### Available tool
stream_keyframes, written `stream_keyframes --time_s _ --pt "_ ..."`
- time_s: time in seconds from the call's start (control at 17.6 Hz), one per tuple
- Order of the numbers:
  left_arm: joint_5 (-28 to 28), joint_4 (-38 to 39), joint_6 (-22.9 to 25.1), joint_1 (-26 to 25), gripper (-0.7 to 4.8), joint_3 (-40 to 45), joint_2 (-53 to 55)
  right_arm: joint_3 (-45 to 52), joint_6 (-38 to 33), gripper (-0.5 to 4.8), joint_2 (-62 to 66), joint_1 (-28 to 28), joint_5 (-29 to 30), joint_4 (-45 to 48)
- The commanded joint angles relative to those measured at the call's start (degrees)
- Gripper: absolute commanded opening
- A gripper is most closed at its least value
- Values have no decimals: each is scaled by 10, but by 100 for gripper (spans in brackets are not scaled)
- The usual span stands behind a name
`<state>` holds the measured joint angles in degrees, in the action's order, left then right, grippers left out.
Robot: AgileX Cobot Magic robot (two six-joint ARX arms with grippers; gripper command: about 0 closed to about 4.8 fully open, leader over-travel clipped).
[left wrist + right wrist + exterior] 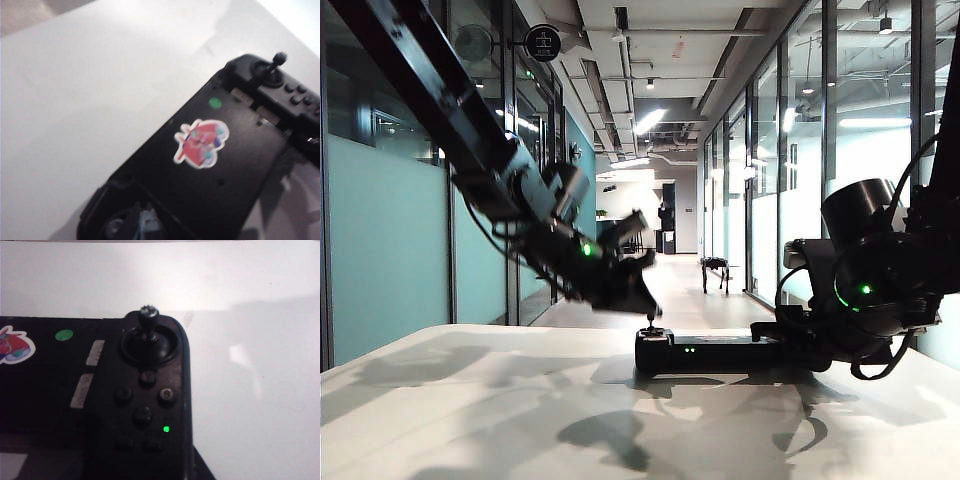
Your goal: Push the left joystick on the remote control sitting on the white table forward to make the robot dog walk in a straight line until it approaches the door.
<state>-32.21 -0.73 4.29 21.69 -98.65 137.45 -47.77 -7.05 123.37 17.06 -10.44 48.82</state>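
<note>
At lower centre of the exterior view, the remote control [705,353] lies on the tabletop [470,410]; the left pincer [638,300] hovers above its left joystick [651,322] (jaw state unclear), the right pincer [790,340] grips its right end, and the robot dog [716,272] stands down the corridor.

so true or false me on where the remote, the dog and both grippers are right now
1. The remote control lies on the white table. True.
2. The robot dog stands on the table. False: it is down the corridor, on the floor.
3. The remote carries a red sticker. True.
4. The left gripper is far from the remote. False: it is just above the left joystick.
5. The right gripper hangs high above the table. False: it is low, at the remote's right end.
</note>
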Motion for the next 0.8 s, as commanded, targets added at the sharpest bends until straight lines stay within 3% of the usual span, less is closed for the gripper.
stream_keyframes --time_s 0.06,0.4,0.62,0.68,0.8 --pt "-26 16 2 -1 -5 -3 -46 -2 -2 175 -4 1 0 25" --pt "-20 65 2 -1 -5 -3 -116 -2 -2 175 -4 1 0 24" --pt "17 104 -2 -1 -5 -3 -171 -2 -2 181 -4 1 0 24" --pt "28 112 -3 -1 -5 -3 -184 -2 -2 199 -4 1 0 24" --pt "65 128 -2 -1 -5 -3 -209 -2 -2 292 -4 1 0 24"
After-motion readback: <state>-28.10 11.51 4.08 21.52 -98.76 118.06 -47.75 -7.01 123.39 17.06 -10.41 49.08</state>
